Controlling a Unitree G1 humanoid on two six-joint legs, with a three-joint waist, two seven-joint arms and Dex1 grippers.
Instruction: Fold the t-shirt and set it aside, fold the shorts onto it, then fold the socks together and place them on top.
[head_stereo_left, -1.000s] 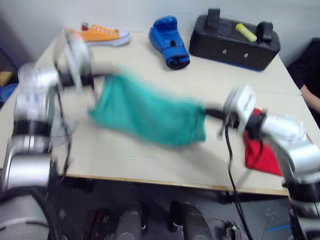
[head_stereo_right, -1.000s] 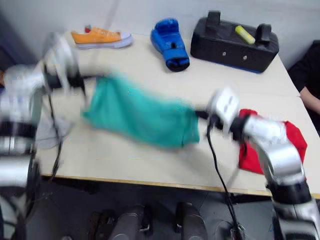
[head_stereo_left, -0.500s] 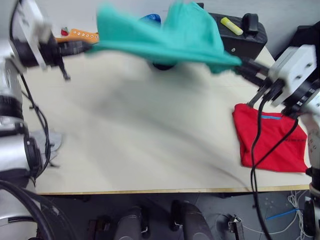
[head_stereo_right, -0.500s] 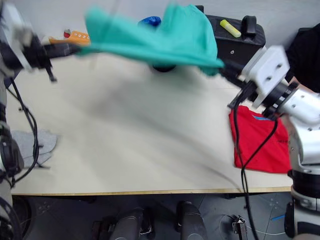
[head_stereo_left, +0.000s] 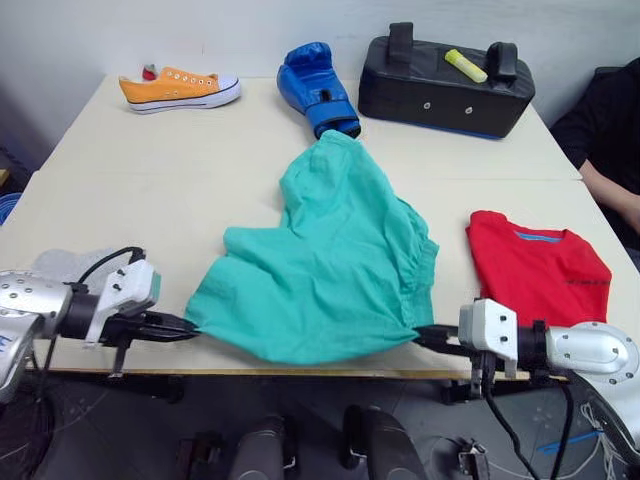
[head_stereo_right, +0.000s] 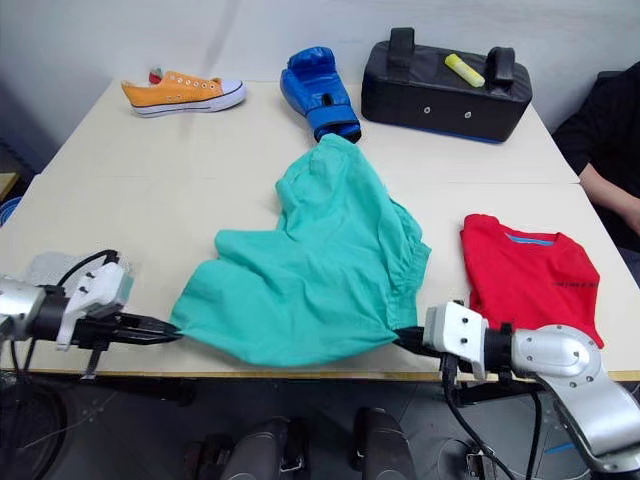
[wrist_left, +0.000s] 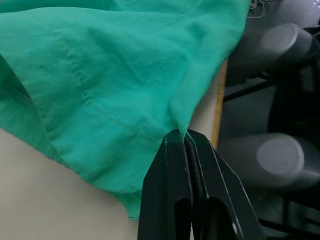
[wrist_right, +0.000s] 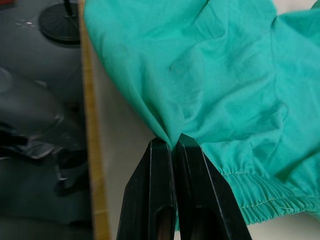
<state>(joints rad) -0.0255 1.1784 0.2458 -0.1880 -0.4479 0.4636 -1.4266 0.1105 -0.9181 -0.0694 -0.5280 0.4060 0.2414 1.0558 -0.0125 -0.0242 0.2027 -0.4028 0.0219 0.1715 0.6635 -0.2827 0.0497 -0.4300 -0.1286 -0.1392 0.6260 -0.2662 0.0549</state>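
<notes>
Shorts lie spread on the surface, just left of the folded t-shirt, with one leg reaching away toward the blue boxing glove and the bulk bunched toward me at the near edge. I have both near corners pinched: the left pincer is clamped on the corner farthest from the t-shirt, and the right pincer is clamped on the corner by the gathered waistband, nearer the t-shirt. In both wrist views the fingers meet on a tuck of teal cloth right at the surface's edge.

What the next move turns on, as I judge it: the garment stretches away from both pincers, its long axis running from the near edge toward the glove and tilted a little toward the t-shirt. A fold would carry the held edge forward over that far leg. The right arm is the nearer one to the t-shirt.

Grey socks sit beyond the left pincer, well apart from the t-shirt.
</notes>
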